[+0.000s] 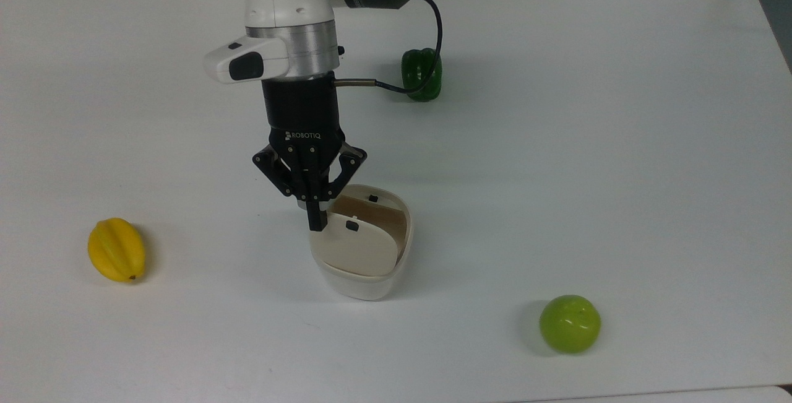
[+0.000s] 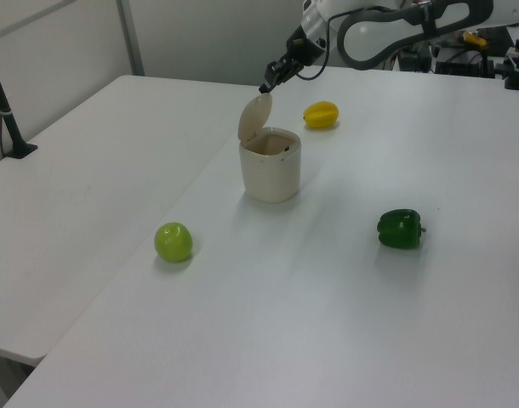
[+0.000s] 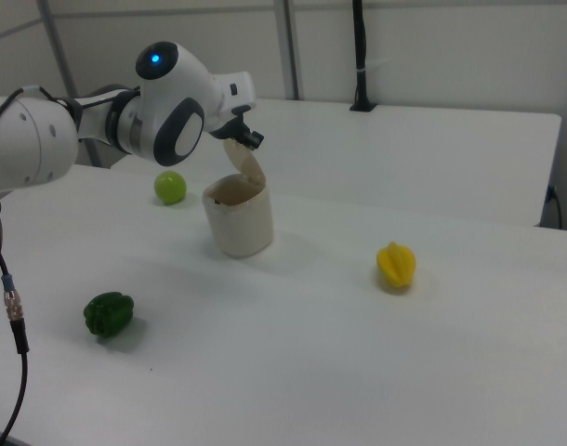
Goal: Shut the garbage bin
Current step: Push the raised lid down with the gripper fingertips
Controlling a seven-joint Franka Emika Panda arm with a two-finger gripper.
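The garbage bin [image 1: 365, 273] stands open, its lid [image 1: 356, 245] raised. The gripper [image 1: 317, 223], fingers together, touches the lid's edge at ten o'clock in the top view.

Garbage bin [image 1: 365, 282]: cream tub near table centre, open.
Lid [image 1: 352, 248]: beige, raised on its hinge, small black square mark near its upper edge.
Gripper [image 1: 317, 222]: fingers pressed together, tip at the lid's upper left edge, at 10 o'clock of the bin.
Green pepper [image 1: 422, 75]: 1 o'clock of the bin, well apart.
Green apple [image 1: 570, 324]: 4 o'clock.
Yellow fruit [image 1: 116, 249]: 9 o'clock.
Table [image 1: 619, 143]: white.
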